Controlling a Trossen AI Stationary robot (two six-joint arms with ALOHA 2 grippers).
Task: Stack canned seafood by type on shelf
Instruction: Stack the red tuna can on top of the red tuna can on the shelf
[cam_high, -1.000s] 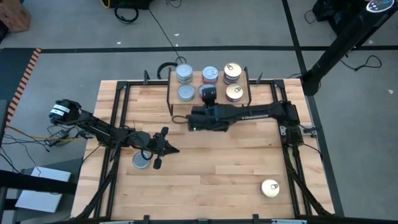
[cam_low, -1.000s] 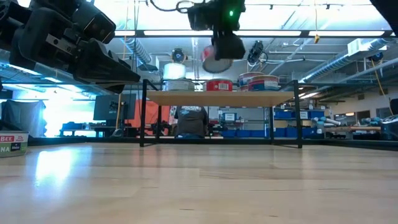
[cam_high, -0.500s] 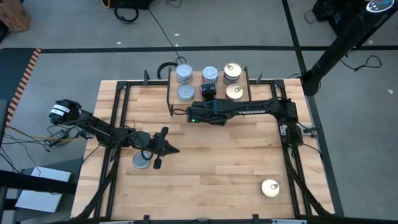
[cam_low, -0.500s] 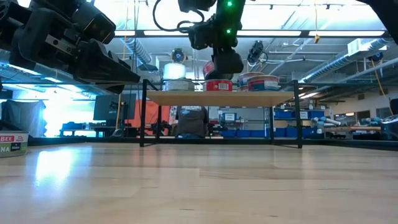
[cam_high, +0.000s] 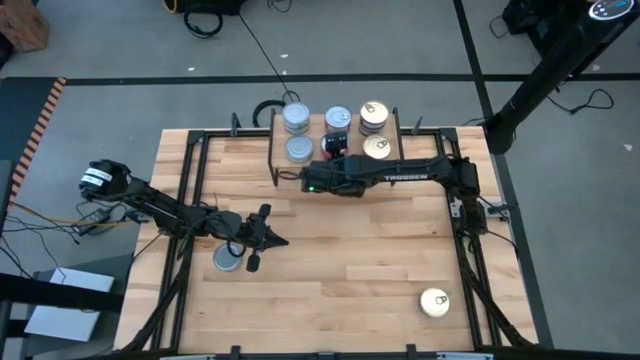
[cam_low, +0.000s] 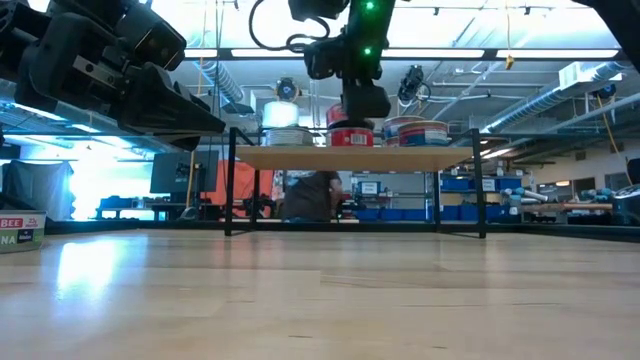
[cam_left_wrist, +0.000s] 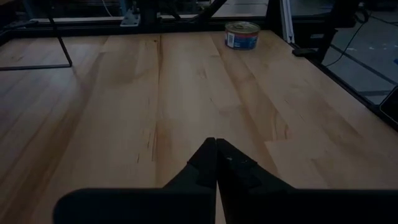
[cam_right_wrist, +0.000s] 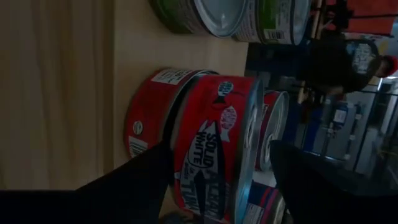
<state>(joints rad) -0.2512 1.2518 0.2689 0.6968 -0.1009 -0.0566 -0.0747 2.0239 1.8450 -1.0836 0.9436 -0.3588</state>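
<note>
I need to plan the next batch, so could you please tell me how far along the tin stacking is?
Mostly done: the shelf holds silver, red and gold tins in separate stacks. In hand: the right gripper, jaws open, is around a red tin sitting on another red one. Left: a silver tin by the shut left gripper and a gold tin remain on the table.

Right gripper (cam_high: 338, 150) covers the front red tin stack (cam_right_wrist: 211, 146) from above, a person (cam_low: 310, 195) behind the shelf (cam_low: 355, 156) is half hidden, tin labels unreadable overhead.
</note>
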